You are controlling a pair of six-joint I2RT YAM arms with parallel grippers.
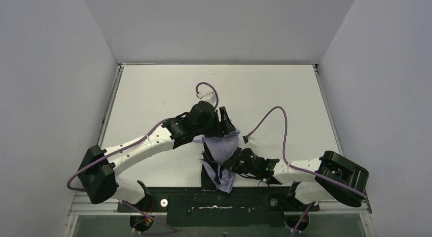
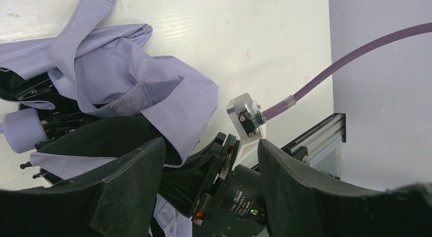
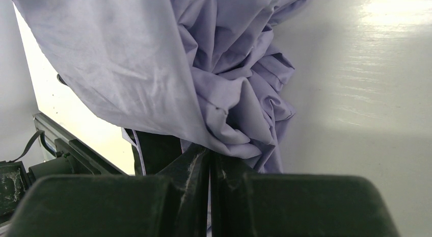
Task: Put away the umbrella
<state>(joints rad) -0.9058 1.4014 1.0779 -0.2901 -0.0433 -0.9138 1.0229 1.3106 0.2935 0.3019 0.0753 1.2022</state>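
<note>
On the desk [image 1: 153, 94], top view, biggest first:

- Desk: one, white, carrying everything.
- Arms: two. Left arm [image 1: 137, 145] comes in from 8 o'clock, right arm [image 1: 305, 170] from 4 o'clock, and they meet near desk centre.
- Umbrella [image 1: 219, 148]: one, lying half collapsed from desk centre toward 6 o'clock, with its near end by the base rail. It is not bundled or strapped.
- Handling, my judgement: light. The canopy is soft, thin and loose, so it will slide and bunch and a pinch on cloth alone drags slack. The black ribs [image 2: 30, 89] are thin, easy to bend and likely to snag. The shaft or handle is the stiff part and the better hold; use cloth only for gathering folds.
- Claws: two.
- Left claw [image 1: 223, 124]: at the umbrella's 12 o'clock, jaws part open and nothing between them. In its wrist view it looks down past the cloth at the other arm's wrist.
- Right claw [image 1: 232, 163]: at the umbrella's 5 o'clock, fingers [image 3: 193, 170] pressed together. A fold of canopy runs taut into the tips and looks pinched.
- Handle [image 2: 23, 131]: one, a small lavender stub at 9 o'clock in the left wrist view, beside the ribs. I can't make out the wrist loop.
</note>
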